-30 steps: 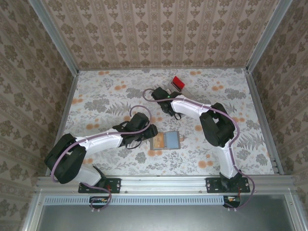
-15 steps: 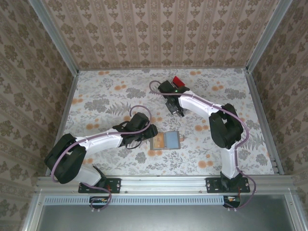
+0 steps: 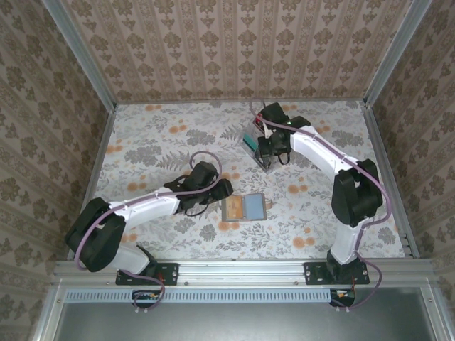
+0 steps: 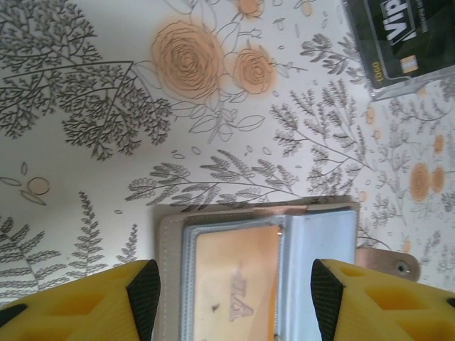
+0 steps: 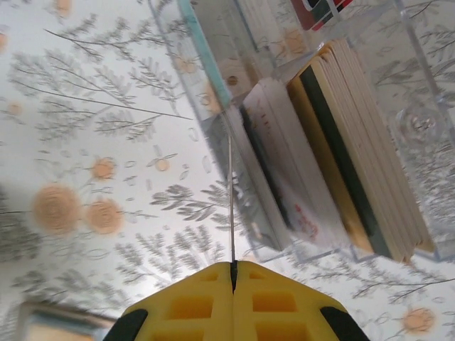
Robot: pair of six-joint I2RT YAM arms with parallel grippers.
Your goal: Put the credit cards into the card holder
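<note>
The card holder point(image 3: 244, 207) lies open on the table, near the front. The left wrist view shows it from close up as a grey case point(image 4: 170, 270) with a beige card point(image 4: 234, 284) behind its clear pocket. My left gripper point(image 4: 234, 298) is open, one finger on each side of the holder, not touching it; from above it point(image 3: 222, 190) is just left of the case. My right gripper point(image 5: 233, 266) is shut on a thin credit card point(image 5: 230, 199) seen edge-on, colour unclear. It hangs above the table beside the clear rack point(image 5: 419, 121), which holds several more cards point(image 5: 355, 149).
The clear slotted rack point(image 3: 254, 145) stands at the back middle, with a teal card point(image 3: 249, 141) at its left end. A black VIP card point(image 4: 398, 35) shows in the left wrist view. The holder's strap with a snap point(image 4: 389, 263) sticks out to the right. Walls enclose the table.
My right arm raised and turned its gripper over the rack, covering the red card seen earlier. The left arm and the card holder have hardly moved.
</note>
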